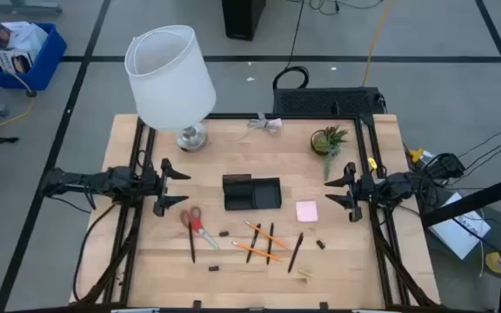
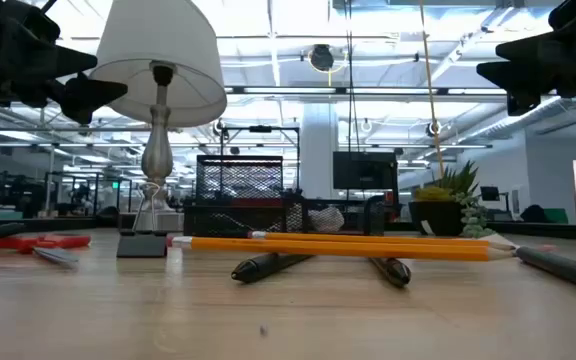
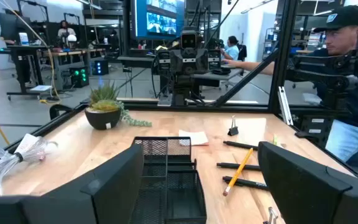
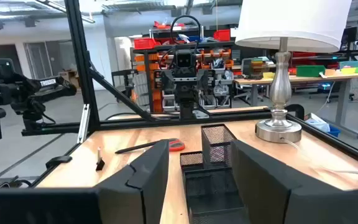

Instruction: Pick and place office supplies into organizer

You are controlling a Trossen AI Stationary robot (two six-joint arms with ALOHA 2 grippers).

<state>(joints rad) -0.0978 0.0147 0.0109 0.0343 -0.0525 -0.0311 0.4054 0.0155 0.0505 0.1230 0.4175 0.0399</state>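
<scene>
Organizer (image 1: pixel 252 193) at the centre of the table (image 1: pixel 146 261), a low black mesh tray whose long axis runs from one arm toward the other; the taller compartment sits at the end nearer the left arm. Nothing of the task shows inside it yet. Supplies lie loose on the near half of the table, between the organizer and the front edge, apparently scattered so that each must be fetched singly.

Left gripper (image 1: pixel 174 186) hovers above the table's left side, jaws spread wide and empty, pointing across at the organizer. Right gripper (image 1: pixel 344 189) hangs opposite at like height, jaws parted and holding nothing, also facing the tray. Both arms look parked in a ready pose, the organizer placed midway so either can reach it.

Scissors (image 1: pixel 195 223), red-handled, lie near the left arm with handles toward the left gripper and blades running to the front edge. Two orange pencils (image 1: pixel 259 242) lie side by side on a slant; their tips point toward the right arm's side. A black pen (image 1: pixel 295 251) lies near them on the opposite slant, long axis roughly front to back. Sticky-note pad (image 1: pixel 307 211), pink and square, lies flat just beside the organizer's right end.

Lamp (image 1: pixel 170 76) and plant (image 1: pixel 327 139) stand at the far edge, outside the work.
</scene>
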